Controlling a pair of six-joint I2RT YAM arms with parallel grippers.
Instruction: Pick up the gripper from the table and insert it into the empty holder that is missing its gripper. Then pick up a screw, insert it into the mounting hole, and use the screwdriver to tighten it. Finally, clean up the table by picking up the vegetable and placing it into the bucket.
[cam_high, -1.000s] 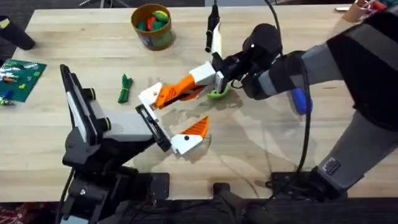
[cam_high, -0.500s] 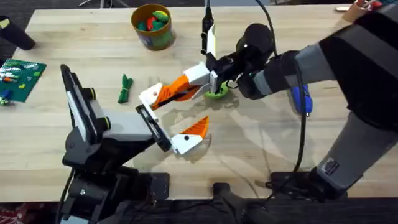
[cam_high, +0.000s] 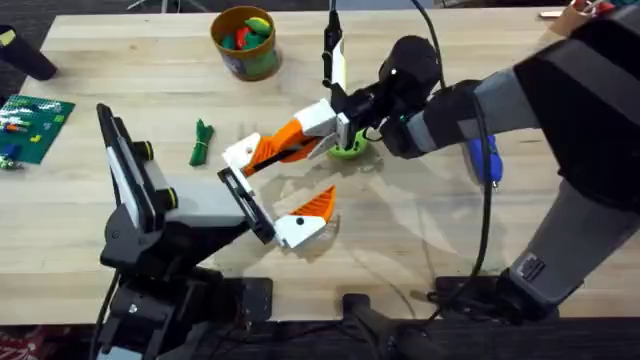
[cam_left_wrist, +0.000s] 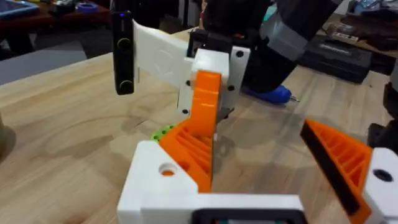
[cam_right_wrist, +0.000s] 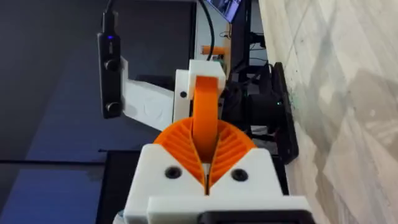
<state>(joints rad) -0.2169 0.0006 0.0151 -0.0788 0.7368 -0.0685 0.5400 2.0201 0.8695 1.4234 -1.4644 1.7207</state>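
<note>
Misalignment risk: right end effector (cam_high: 322, 124) clamped on orange gripper (cam_high: 283, 142), tip meeting holder (cam_high: 241, 153) on left end effector (cam_high: 275, 190), spread wide. Could jam or slip if angled off the slot.

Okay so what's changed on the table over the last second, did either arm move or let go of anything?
The right tool, shut on the long orange wedge-shaped plastic finger, shifted slightly toward the table's far edge and left, carrying the finger's tip along at the left arm's white angular plastic holder. Nothing was released. The left tool, small dark-green toy vegetable, round yellow bucket and blue-handled screwdriver stayed put.
</note>
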